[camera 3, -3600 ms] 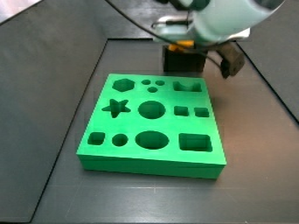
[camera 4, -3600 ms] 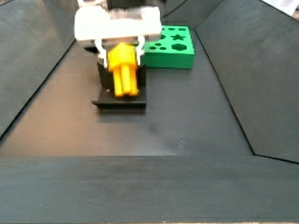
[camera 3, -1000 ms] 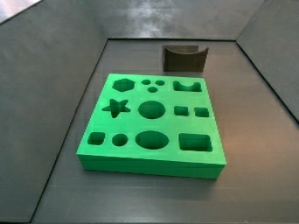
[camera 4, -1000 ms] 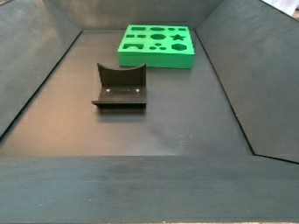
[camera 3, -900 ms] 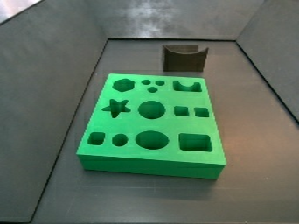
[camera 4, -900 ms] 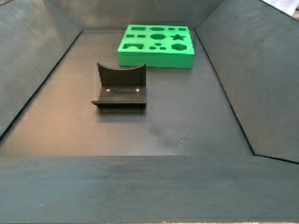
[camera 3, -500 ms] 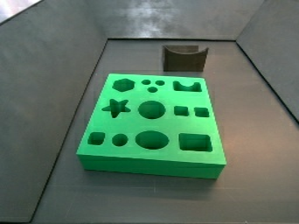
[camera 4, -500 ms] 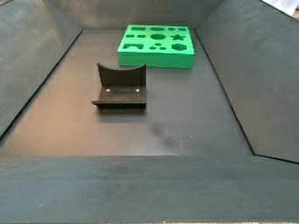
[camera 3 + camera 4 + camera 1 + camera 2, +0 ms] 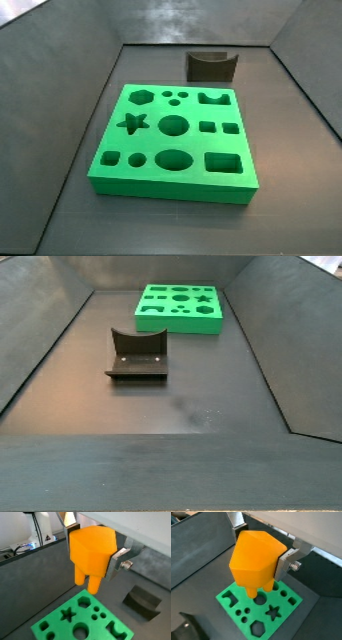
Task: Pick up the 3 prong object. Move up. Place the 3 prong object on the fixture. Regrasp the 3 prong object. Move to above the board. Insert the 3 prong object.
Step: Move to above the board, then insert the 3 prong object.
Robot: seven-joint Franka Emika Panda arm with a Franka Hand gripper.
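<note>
A dark grey floor (image 9: 201,406), walled by sloping dark panels, is seen in both side views; the green board (image 9: 174,138) is laid flat on it; the fixture (image 9: 138,354) is set on it well apart from the board; the gripper (image 9: 93,559) is held high above the floor, seen only in the wrist views.

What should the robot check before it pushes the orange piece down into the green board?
1. Gripper shut on the 3 prong object: ok, seen in both wrist views.
2. Prongs pointing down at the board: ok.
3. Piece high above the board, not touching: ok; the side views show no arm or piece.
4. Three small round holes free of anything: ok.
5. Prongs lined up over those holes: cannot tell.
6. Fixture bare, apart from the board: ok.
</note>
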